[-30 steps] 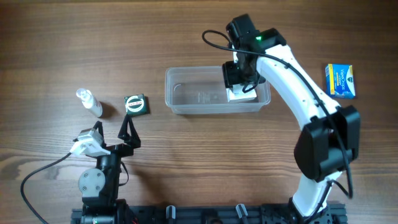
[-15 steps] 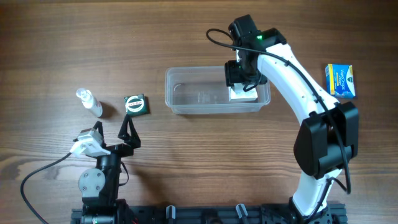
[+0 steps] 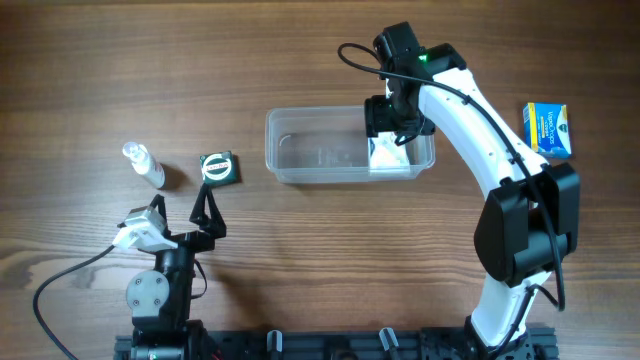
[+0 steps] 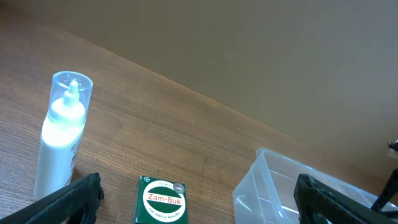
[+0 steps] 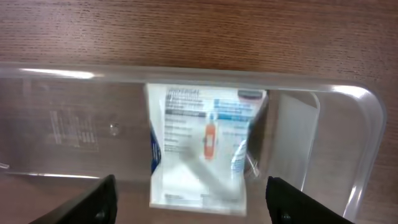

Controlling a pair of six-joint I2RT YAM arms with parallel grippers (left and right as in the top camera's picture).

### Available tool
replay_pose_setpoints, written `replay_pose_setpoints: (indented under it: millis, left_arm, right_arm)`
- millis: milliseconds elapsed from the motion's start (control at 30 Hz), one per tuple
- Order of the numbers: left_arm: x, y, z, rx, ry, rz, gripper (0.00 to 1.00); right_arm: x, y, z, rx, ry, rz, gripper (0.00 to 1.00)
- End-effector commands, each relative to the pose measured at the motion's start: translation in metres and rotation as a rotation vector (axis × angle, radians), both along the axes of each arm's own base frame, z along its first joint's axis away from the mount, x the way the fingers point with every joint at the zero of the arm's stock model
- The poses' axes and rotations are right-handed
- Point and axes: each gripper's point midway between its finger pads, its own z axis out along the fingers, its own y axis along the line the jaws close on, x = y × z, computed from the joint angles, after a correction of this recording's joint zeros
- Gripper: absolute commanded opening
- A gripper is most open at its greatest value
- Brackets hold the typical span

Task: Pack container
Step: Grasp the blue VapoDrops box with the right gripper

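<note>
The clear plastic container [image 3: 320, 158] sits mid-table; it also shows in the left wrist view [image 4: 273, 186] and the right wrist view [image 5: 74, 124]. A white box with blue and red print [image 3: 392, 153] lies inside its right end, seen in the right wrist view [image 5: 202, 143]. My right gripper [image 5: 191, 199] is open above that box, not touching it; it shows in the overhead view [image 3: 392, 118]. My left gripper [image 3: 183, 208] is open and empty near the table's front left, its fingers [image 4: 199, 199] above the table just in front of a green Zam-Buk box [image 3: 219, 167] [image 4: 161, 200].
A small white bottle with a clear cap [image 3: 144, 165] lies left of the green box, also in the left wrist view [image 4: 61, 140]. A blue and yellow box [image 3: 547, 129] lies at the far right. The table is wood.
The right gripper has shifted slightly right and back and let go of the white box, which now lies in the container's right end. The left arm has not moved.
</note>
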Motion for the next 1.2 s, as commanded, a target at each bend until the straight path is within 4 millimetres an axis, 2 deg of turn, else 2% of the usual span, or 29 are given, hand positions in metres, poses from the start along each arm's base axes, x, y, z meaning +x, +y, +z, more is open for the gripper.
replay_pose_setpoints:
  millis: [0,100,133,200,267,300,333,367,400,467,567,600,667,700,767,833,1033,1167]
  left_arm:
    - [0.000,-0.001,-0.001,-0.005,0.001,-0.006,1.00]
    - [0.000,-0.001,-0.001,-0.005,0.002,-0.006,1.00]
    - [0.000,-0.001,-0.001,-0.005,0.002,-0.006,1.00]
    - [0.000,-0.001,-0.001,-0.005,0.001,-0.006,1.00]
    - [0.000,-0.001,-0.001,-0.005,0.002,-0.006,1.00]
    - [0.000,-0.001,-0.001,-0.005,0.002,-0.006,1.00]
    - [0.000,-0.001,-0.001,-0.005,0.002,-0.006,1.00]
    - [0.000,-0.001,-0.001,-0.005,0.002,-0.006,1.00]
    - [0.000,-0.001,-0.001,-0.005,0.002,-0.006,1.00]
    - [0.000,-0.001,-0.001,-0.005,0.002,-0.006,1.00]
    - [0.000,-0.001,-0.001,-0.005,0.002,-0.006,1.00]
    - [0.000,-0.001,-0.001,-0.005,0.002,-0.006,1.00]
    - [0.000,-0.001,-0.001,-0.005,0.002,-0.006,1.00]
    - [0.000,-0.001,-0.001,-0.005,0.002,-0.006,1.00]
    - [0.000,-0.001,-0.001,-0.005,0.002,-0.006,1.00]
    - [0.000,-0.001,-0.001,-0.005,0.002,-0.006,1.00]
    - [0.000,-0.001,-0.001,-0.005,0.002,-0.006,1.00]
    - [0.000,-0.001,-0.001,-0.005,0.002,-0.006,1.00]
  right_arm:
    - [-0.002,-0.002,-0.005,-0.018,0.014,0.019,0.81]
    - [0.000,-0.002,0.000,-0.015,0.006,0.017,0.88]
    - [0.002,-0.002,0.009,-0.009,-0.011,0.015,0.89]
    - [0.011,0.001,0.041,0.015,-0.080,0.017,0.90]
    - [0.023,-0.013,0.090,-0.008,-0.201,-0.014,0.96]
    - [0.027,-0.041,0.116,-0.079,-0.265,-0.069,0.99]
    - [0.027,-0.073,0.131,-0.154,-0.295,-0.131,1.00]
    - [0.023,-0.114,0.139,-0.222,-0.294,-0.192,1.00]
    - [0.019,-0.142,0.139,-0.243,-0.265,-0.215,1.00]
    - [0.012,-0.201,0.128,-0.251,-0.194,-0.255,1.00]
    - [0.012,-0.235,0.104,-0.075,-0.142,-0.094,1.00]
    - [0.011,-0.254,0.097,-0.073,-0.130,-0.140,1.00]
    - [0.011,-0.275,0.083,-0.071,-0.105,-0.187,1.00]
    - [0.012,-0.288,0.067,-0.067,-0.078,-0.208,1.00]
    - [0.015,-0.293,0.044,-0.064,-0.029,-0.197,1.00]
    - [0.018,-0.307,0.019,-0.119,0.021,-0.209,1.00]
    - [0.027,-0.341,-0.019,-0.132,0.028,-0.213,1.00]
    - [0.032,-0.342,-0.049,-0.092,0.049,-0.215,1.00]
